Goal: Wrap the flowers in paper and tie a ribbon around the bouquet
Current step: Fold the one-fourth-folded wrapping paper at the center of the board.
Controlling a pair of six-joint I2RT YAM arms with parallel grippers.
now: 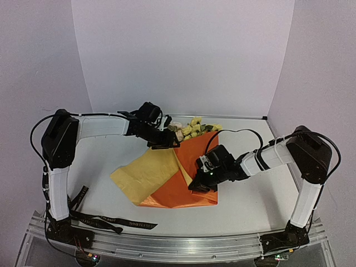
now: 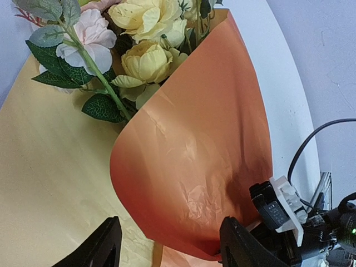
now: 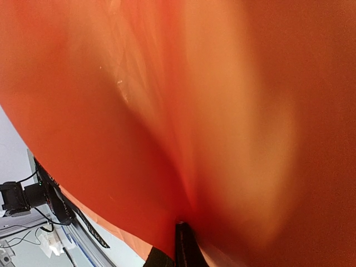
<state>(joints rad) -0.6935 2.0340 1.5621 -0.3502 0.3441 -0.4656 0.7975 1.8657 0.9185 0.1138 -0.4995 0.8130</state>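
Now: the paper point(image 1: 146, 177) lies on the table point(image 1: 247, 201), yellow face up on the left. Its orange flap is folded over the stems of the flowers point(image 1: 192, 129), whose cream and yellow heads poke out at the far end. Left gripper point(image 1: 165, 140) hovers just beside the blooms, jaws standing apart, gripping nothing; the flap's edge hangs between them. Right gripper point(image 1: 199, 182) is closed tight, pinching the orange flap near its lower end. The ribbon point(image 1: 108, 221) lies loose by the left arm's base, well apart from the bundle.
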